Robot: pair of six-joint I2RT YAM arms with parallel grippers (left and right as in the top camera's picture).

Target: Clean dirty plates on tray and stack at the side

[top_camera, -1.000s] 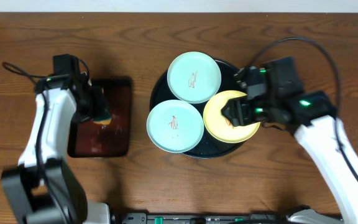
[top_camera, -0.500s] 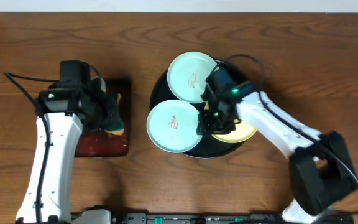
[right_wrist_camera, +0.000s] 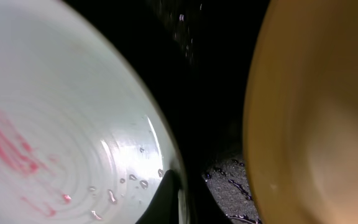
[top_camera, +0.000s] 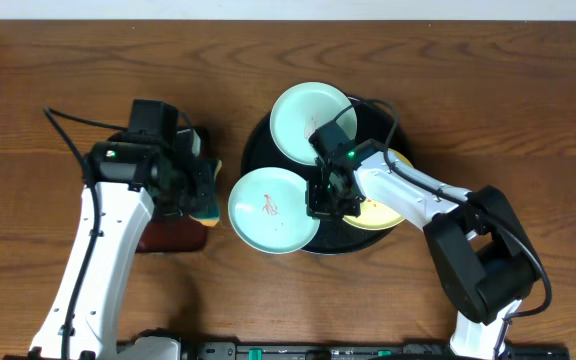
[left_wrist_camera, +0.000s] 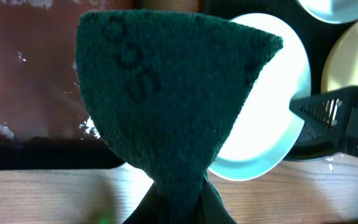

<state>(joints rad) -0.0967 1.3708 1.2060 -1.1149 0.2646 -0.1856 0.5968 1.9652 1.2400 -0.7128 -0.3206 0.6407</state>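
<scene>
Here right jaws clamp mint plate rim; plate overhangs tray leftward.

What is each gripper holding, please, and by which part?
The left gripper pinches the green scouring pad by one end; the right gripper grips the nearer mint plate by its rim.

The green scouring pad fills the left wrist view, covering half the near mint plate. From overhead, the yellow plate sits mostly under the right arm, and the red-brown tray under the left. The right wrist view shows the gripped mint plate, a dark sliver of fingertip at the bottom edge, and a blurred, cut-off yellow plate.
</scene>
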